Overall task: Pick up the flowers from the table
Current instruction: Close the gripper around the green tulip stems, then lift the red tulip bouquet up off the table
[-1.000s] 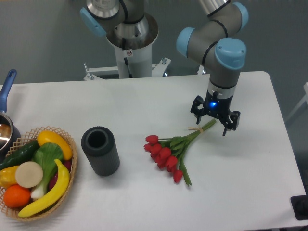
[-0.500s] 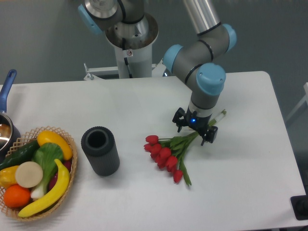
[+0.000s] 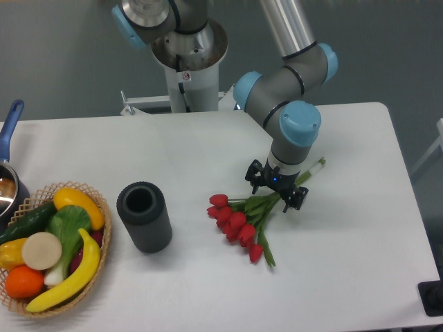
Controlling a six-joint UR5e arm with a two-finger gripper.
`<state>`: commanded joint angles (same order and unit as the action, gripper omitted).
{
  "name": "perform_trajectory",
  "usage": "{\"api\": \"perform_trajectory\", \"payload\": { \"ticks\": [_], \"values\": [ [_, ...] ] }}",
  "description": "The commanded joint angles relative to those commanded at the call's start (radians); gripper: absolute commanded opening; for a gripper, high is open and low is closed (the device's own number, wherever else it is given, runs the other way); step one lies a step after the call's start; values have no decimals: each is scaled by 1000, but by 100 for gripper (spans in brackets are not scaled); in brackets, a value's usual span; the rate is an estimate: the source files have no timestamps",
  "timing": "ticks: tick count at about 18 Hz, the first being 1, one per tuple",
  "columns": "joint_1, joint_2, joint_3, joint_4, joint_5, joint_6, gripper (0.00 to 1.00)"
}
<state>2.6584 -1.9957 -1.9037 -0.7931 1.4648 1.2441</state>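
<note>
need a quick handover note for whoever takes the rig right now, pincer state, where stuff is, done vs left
Pincer: open, low over the green stems of the flowers, one finger on each side of them; not closed on them.
Flowers: lying flat near the middle of the table, red buds pointing toward the front edge, stem ends running up to the right under the wrist.
Nearby: dark cylinder standing to the left of the flowers, basket of fruit and vegetables at the left edge.
Done: pincer lined up over the stems.
Left: close on the stems and lift the bunch off the table.
</note>
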Motion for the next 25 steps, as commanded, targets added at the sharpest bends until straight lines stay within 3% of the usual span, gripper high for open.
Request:
{"api": "perform_trajectory", "payload": {
  "ticks": [3, 6, 7, 15, 21, 25],
  "values": [
    [-8, -9, 5, 0, 6, -3, 36],
    [-8, -9, 3, -3, 6, -5, 6],
    [-6, -3, 2, -3, 5, -3, 0],
    [11, 70, 14, -8, 6, -5, 0],
    [52, 104, 98, -15, 6, -12, 3],
    [75, 104, 193, -115, 6, -9, 4]
  ]
}}
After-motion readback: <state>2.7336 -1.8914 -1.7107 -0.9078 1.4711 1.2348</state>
